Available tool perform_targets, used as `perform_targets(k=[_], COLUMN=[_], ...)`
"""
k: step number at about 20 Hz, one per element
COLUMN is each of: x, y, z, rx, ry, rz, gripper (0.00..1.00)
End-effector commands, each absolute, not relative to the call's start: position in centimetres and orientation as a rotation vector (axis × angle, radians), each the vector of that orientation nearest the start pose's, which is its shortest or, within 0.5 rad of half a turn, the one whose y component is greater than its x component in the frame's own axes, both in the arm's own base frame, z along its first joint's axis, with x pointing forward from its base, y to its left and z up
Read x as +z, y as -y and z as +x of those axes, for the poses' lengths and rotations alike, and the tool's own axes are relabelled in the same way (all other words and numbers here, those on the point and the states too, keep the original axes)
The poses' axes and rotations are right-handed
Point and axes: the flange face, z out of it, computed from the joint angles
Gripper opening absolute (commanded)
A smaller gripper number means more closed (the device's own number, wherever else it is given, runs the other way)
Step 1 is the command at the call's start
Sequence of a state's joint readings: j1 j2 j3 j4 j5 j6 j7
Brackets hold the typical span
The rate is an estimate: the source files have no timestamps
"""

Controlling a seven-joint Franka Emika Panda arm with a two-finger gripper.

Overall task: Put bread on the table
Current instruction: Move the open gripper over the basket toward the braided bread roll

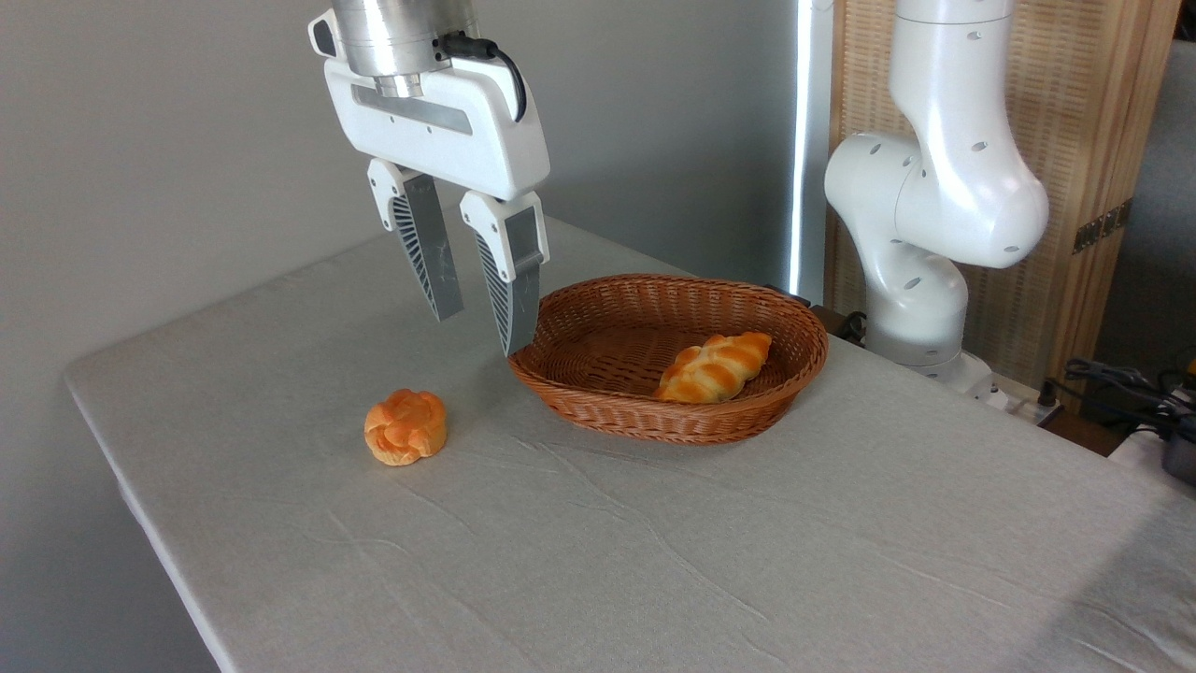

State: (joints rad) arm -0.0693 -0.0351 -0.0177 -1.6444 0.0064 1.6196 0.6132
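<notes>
1 wrinkled grey table [654, 561], plain grey wall [140, 140] behind

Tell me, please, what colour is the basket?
The basket is reddish-brown woven wicker, clearest in the fixed camera view.

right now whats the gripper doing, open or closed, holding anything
gripper: open, holding nothing, hanging above the table just left of the basket

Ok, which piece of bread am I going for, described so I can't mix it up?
Find the brown wicker basket on the grey table. The bread lies inside it, towards its right side. It is long, braided and tapered, unlike the small round bun sitting out on the cloth to the left.
</notes>
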Motion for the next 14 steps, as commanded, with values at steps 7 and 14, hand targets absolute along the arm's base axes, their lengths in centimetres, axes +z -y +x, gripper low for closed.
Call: perform_targets(k=[7,14], x=[61.7,60.0], y=[3.7,3.8], z=[54.4,49.8], rx=[0.013,0.075], ry=[-1.129,-1.146], rz=[-2.926,-2.931], gripper=[1.00,1.00])
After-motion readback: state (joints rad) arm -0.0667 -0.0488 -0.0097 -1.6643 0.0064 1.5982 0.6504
